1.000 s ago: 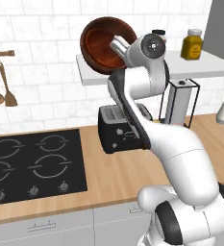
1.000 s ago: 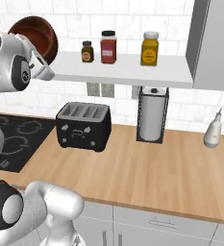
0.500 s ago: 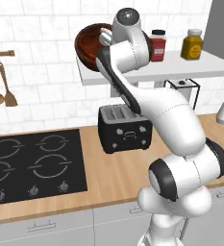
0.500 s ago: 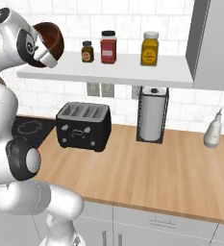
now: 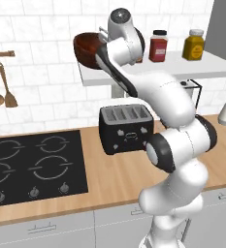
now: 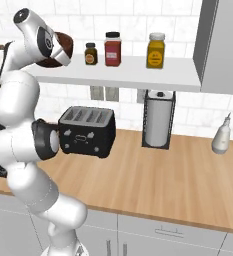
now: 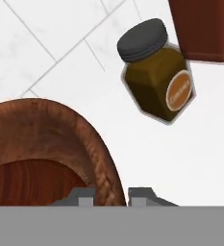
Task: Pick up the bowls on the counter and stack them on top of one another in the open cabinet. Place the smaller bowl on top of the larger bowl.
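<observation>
The larger bowl (image 5: 87,48), deep and dark reddish-brown, hangs at the left end of the open cabinet's white shelf (image 5: 182,72), close over the board. My gripper (image 5: 102,47) is shut on its thick rim. In the hand view the rim of the larger bowl (image 7: 46,139) runs between my gripper's (image 7: 111,194) two tips, with the white shelf (image 7: 132,144) beneath. From the right, the larger bowl (image 6: 64,44) shows behind my gripper (image 6: 62,54) over the shelf (image 6: 138,70). The smaller bowl is out of view. The wooden counter (image 5: 114,174) lies below.
A small brown jar (image 6: 90,53), a red jar (image 6: 112,49) and a yellow jar (image 6: 156,50) stand on the shelf to the bowl's right. In the hand view the brown jar (image 7: 159,77) is near. A black toaster (image 5: 126,128), cooktop (image 5: 32,164) and paper-towel holder (image 6: 158,119) sit on the counter.
The arm has swung its elbow up and over. The larger bowl has turned from tilted toward the camera to more level and moved left and slightly down, to the shelf's left end.
</observation>
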{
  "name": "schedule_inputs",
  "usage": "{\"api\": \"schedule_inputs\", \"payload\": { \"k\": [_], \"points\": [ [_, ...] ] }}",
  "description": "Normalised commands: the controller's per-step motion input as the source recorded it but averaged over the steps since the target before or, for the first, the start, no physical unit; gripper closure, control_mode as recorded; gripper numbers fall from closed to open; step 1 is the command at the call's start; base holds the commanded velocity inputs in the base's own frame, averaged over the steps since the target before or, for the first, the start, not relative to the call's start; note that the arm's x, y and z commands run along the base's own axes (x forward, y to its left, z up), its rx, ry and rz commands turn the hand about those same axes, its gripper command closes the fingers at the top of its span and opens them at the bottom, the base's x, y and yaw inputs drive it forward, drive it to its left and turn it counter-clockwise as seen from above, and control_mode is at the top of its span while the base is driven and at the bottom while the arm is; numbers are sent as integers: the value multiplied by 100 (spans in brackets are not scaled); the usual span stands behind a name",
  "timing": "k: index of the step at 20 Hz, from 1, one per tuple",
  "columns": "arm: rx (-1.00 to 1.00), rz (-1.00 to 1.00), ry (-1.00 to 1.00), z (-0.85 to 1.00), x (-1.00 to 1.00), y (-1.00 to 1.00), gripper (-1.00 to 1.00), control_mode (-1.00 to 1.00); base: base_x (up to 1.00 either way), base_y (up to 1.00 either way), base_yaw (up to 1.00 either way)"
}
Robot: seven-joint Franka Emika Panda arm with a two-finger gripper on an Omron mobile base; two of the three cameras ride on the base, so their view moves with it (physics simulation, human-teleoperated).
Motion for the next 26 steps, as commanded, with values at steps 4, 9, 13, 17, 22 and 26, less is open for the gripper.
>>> {"api": "schedule_inputs", "payload": {
  "k": [4,9,13,17,22,26],
  "points": [
    [0,0,0,0,11,0,-100,-100,0,0,0],
    [0,0,-16,-4,-54,-13,-100,-100,0,0,0],
    [1,0,-36,-78,-100,-29,-100,-100,0,0,0],
    [0,0,-34,-100,-100,-48,-100,-100,0,0,0],
    [0,0,-23,-100,-100,-81,-100,-100,0,0,0],
    [1,0,-7,-100,-100,-100,-100,-100,0,0,0]
  ]
}}
